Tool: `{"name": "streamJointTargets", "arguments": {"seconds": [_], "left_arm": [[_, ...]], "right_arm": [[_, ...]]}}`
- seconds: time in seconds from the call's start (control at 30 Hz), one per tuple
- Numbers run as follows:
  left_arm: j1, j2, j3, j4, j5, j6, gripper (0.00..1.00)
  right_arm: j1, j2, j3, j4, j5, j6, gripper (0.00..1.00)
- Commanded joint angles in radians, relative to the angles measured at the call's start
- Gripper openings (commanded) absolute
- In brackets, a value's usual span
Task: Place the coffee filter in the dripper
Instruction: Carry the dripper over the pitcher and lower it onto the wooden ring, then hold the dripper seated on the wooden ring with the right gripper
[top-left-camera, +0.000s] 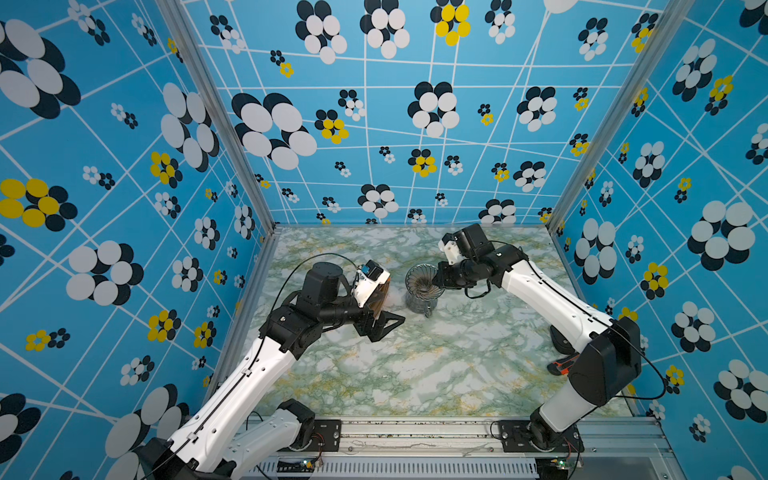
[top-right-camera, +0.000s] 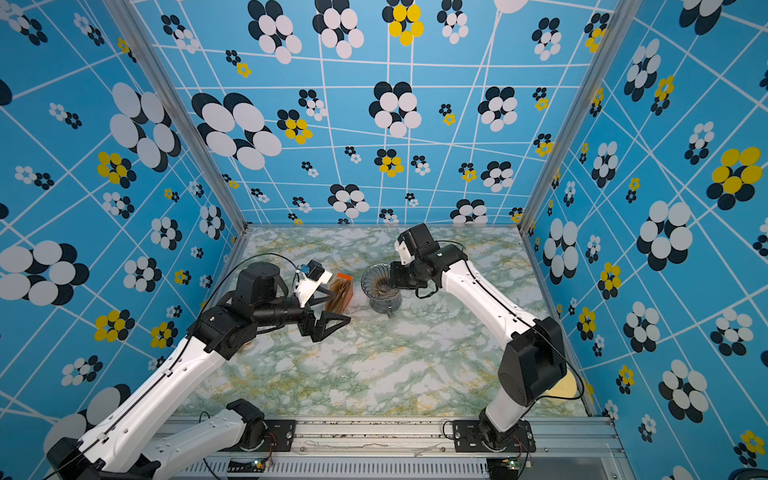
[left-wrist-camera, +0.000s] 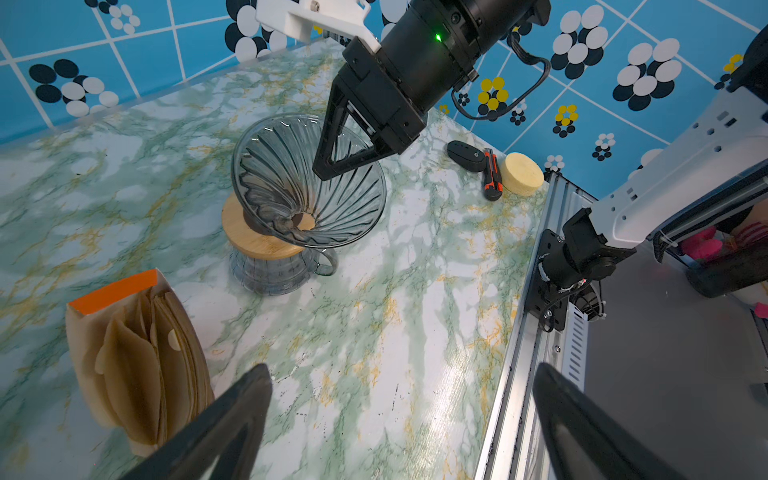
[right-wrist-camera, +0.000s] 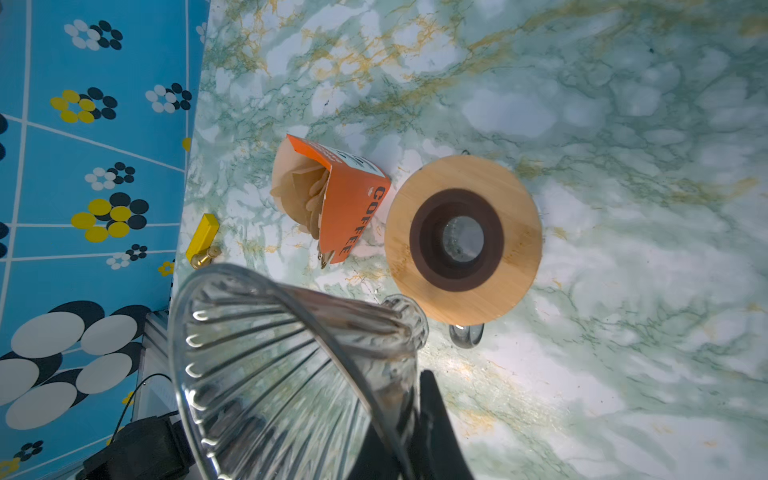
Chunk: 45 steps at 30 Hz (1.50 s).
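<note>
Above the round wooden ring (left-wrist-camera: 266, 249), my right gripper (left-wrist-camera: 328, 172) clamps the rim of the tilted, ribbed clear glass dripper (left-wrist-camera: 270, 178), while my left gripper (left-wrist-camera: 401, 374) gapes empty beside the orange and brown paper packet (left-wrist-camera: 112, 293) holding the thin tan paper coffee filter (left-wrist-camera: 124, 353), so next I must set the dripper down on the ring.

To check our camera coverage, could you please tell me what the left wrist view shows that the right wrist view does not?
Only the left wrist view shows the open left gripper, a box cutter and a pale disc. Only the right wrist view shows a yellow block. Both show the dripper, the filter packet and the wooden ring.
</note>
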Motion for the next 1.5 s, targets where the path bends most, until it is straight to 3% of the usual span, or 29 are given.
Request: {"name": "streamJointTargets", "arguments": {"seconds": [0.0,0.4,1.47], "left_arm": [[0.007,-0.013,-0.011,0.015,-0.001,-0.004,0.99],[0.009,-0.012,-0.011,0.017,0.007,-0.004,0.99],[0.018,-0.021,-0.012,0.023,0.021,-0.007,0.99]], "right_arm": [[-0.020,0.044,0.054,-0.043,-0.038,-0.044,0.10],[-0.048,0.135,0.164,-0.046,-0.058,-0.049,0.10],[-0.094,0.192,0.150,-0.007,-0.121,-0.020,0.09]]}}
